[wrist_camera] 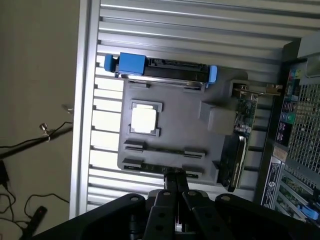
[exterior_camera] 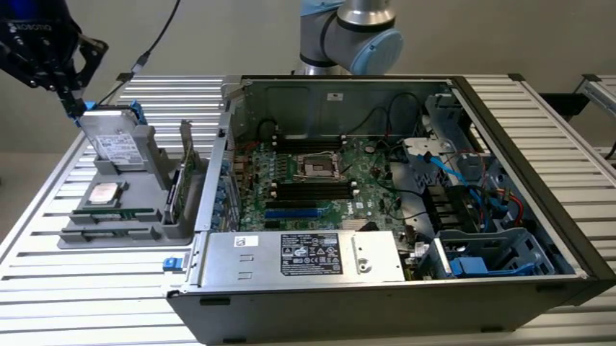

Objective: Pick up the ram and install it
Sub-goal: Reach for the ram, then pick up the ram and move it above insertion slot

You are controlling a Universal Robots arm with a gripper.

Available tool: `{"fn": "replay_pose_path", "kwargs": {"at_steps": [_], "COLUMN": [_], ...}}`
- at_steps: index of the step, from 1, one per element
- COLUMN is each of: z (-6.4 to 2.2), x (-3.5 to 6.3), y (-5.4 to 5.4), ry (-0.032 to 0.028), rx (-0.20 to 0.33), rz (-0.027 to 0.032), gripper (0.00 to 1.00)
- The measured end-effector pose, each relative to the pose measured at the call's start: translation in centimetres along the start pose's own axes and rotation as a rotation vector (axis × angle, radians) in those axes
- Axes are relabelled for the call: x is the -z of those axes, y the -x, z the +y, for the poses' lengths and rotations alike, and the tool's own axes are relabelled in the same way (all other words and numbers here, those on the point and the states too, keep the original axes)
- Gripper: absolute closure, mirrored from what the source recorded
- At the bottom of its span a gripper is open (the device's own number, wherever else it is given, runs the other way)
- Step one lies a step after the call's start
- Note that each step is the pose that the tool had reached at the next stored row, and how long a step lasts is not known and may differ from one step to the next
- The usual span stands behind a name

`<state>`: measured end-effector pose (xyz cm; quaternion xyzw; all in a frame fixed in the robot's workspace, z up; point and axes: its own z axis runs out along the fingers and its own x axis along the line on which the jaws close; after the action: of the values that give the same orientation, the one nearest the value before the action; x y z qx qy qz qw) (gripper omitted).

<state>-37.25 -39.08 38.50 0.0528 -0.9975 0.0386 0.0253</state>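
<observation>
Ribbed aluminium table (exterior_camera: 58, 288) carries two items: a grey plastic parts holder (exterior_camera: 144, 155) on the exterior view's left, and an open black computer case (exterior_camera: 552, 202) just beside it on the right.

Holder contents, far end to near end:
- Silver hard drive (exterior_camera: 114, 144) with blue tabs, standing tilted.
- Square silver processor chip (exterior_camera: 104, 193), lying flat.
- The ram (exterior_camera: 115, 214), a long thin green circuit-board stick, seated on edge in a slot towards the holder's near end.
- Green expansion card (exterior_camera: 183, 173) with a metal bracket, upright along the holder side nearest the case.

Black gripper (exterior_camera: 69, 101) hangs high over the near end of the holder, above the ram and well apart from the hard drive. It does not touch the drive. The grey-and-blue jointed arm (exterior_camera: 351, 32) rises behind the case.

In the wrist view the gripper (wrist_camera: 175, 176) has its two fingers (wrist_camera: 169, 186) pressed together with no gap and nothing between them. The holder (wrist_camera: 180, 125) lies beyond the fingertips.

Inside the case the green motherboard (exterior_camera: 356, 180) lies exposed, with long black memory slots (exterior_camera: 308, 189) near its middle. A boxy silver power supply (exterior_camera: 298, 256) with a black label runs along the near edge.
</observation>
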Motion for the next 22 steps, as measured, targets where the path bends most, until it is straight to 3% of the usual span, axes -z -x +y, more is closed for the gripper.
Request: {"fn": "replay_pose_path", "kwargs": {"at_steps": [6,8,10,22], "z": [-0.44,-0.74,-0.87,-0.88], "x": [-0.06,-0.09,-0.12,-0.12], "y": [-0.26,-0.31,-0.32,-0.32], "ry": [-0.0094,-0.0099,-0.0104,-0.0102], "rx": [0.006,0.008,0.010,0.010], "rz": [0.0004,0.0001,-0.0044,-0.0045], "gripper": [0.90,0.90,0.90,0.90]}}
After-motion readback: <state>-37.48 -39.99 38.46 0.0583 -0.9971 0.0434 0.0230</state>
